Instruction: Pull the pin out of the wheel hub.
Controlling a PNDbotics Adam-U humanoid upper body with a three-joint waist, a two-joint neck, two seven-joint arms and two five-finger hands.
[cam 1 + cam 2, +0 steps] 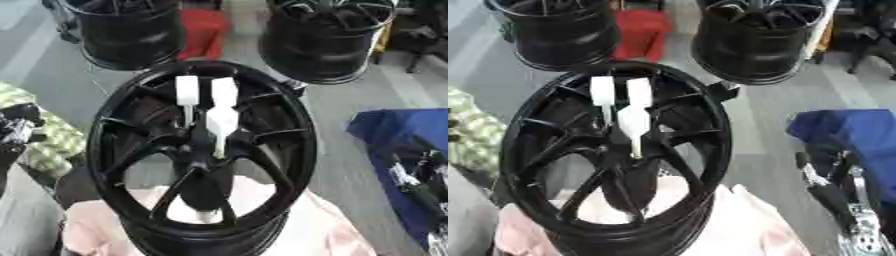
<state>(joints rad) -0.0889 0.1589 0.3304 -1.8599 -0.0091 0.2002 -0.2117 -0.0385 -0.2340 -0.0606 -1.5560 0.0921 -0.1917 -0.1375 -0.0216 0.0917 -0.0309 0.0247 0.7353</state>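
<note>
right hand [833,192] low at the right edge, grip unclear, well apart from white pins [220,120] in the wheel hub [114,150].

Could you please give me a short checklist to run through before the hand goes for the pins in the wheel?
1. Wheel in front, open face up: ok.
2. White pins visible at the hub, standing among the spokes: ok; three show.
3. Path to the pins free of other things: ok, nothing lies over the hub.
4. Right hand near the wheel: not ok, it sits low at the right edge, apart from the rim.
5. Left hand ready: cannot tell; only a dark part shows at the left edge.
6. Wheel steady on the pink cloth: cannot tell.
</note>
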